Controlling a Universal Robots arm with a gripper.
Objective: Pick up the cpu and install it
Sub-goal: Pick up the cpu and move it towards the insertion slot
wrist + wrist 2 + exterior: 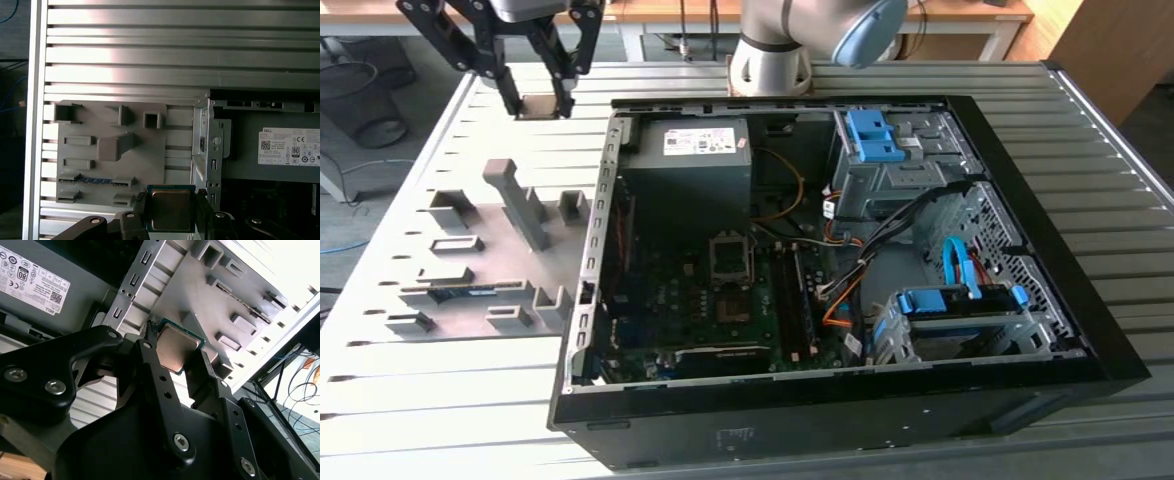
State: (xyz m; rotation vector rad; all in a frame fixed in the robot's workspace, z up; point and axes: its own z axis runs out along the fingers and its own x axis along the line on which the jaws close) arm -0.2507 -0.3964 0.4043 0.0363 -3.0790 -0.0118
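The jaws are clamped on the cpu [171, 209], and its dull metal face shows between the black fingers [155, 375] in both wrist views. It is held in the air above the slatted bench [150, 50], near the grey fixture plate [85, 127] and just beside the open computer case [827, 425]. Farther off, inside the case, the metal-framed socket [731, 258] sits on the board next to the grey power supply [687, 170].

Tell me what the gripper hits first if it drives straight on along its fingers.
Likely the slatted table, in the strip between the grey fixture plate and the computer case; the cpu clamped in the gripper would land first. Depth is unclear.
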